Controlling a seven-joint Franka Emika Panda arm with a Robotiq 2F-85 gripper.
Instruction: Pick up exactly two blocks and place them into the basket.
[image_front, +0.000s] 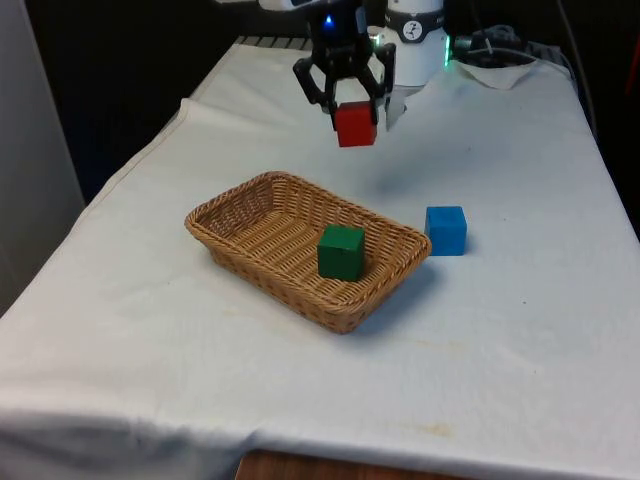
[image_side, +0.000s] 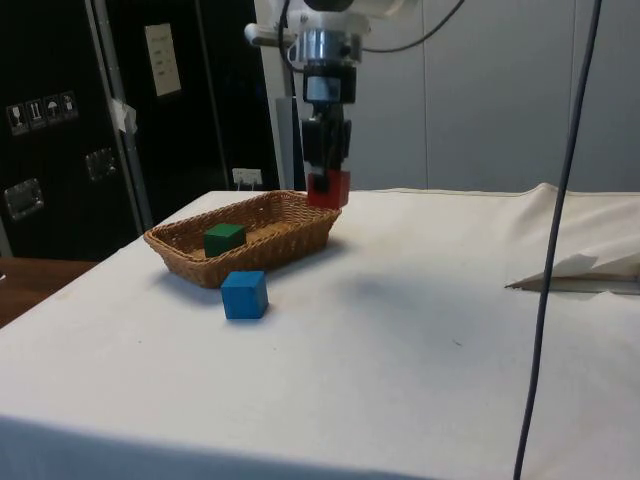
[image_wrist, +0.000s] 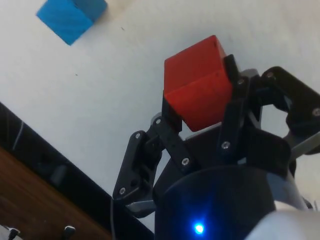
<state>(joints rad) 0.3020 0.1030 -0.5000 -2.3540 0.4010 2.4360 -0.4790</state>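
Basket (image_front: 262, 232) of woven wicker sits mid-table and already holds a green block (image_front: 341, 251) at its near-right end. Just outside its right rim a blue block (image_front: 446, 230) rests on the cloth. Up beyond the far rim, the gripper (image_front: 354, 118) hangs clamped on a red block (image_front: 355, 125), so I'd say the basket lies nearer and lower from it.

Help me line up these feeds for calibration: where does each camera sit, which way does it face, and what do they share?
Front view: across the table toward the arm; gripper holds the red block beyond the basket.
Side view: from the table's side; the gripper hangs by the basket's far end, blue block nearest.
Wrist view: on the wrist, looking down past the fingers at the cloth.
All three share the red and blue blocks; front and side share the green block.
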